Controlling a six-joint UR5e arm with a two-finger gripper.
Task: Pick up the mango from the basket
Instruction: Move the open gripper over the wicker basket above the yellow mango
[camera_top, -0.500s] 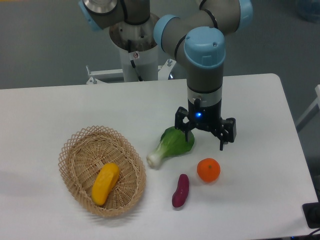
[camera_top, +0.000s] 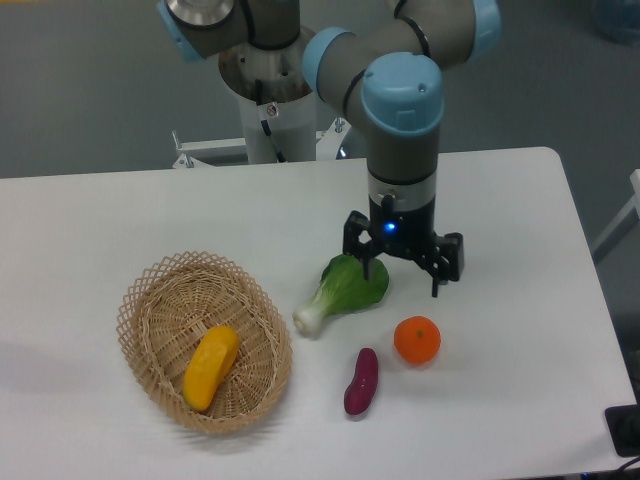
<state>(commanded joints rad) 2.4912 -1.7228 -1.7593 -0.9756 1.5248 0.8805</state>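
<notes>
The mango (camera_top: 211, 366), an oblong yellow-orange fruit, lies inside the oval tan wicker basket (camera_top: 148, 313) at the left front of the table. My gripper (camera_top: 402, 280) hangs to the right of the basket, above the table beside the leafy top of a bok choy. Its two dark fingers are spread apart and hold nothing. The gripper is far from the mango, roughly a third of the frame to its right.
A green-and-white bok choy (camera_top: 342, 291) lies just left of the gripper. A round orange (camera_top: 417, 339) sits below the gripper. A dark purple sweet potato (camera_top: 361, 381) lies left of the orange. The arm's base (camera_top: 265, 80) stands at the table's back edge.
The gripper and wrist have shifted slightly to the left and a little toward the back. The objects have not moved.
</notes>
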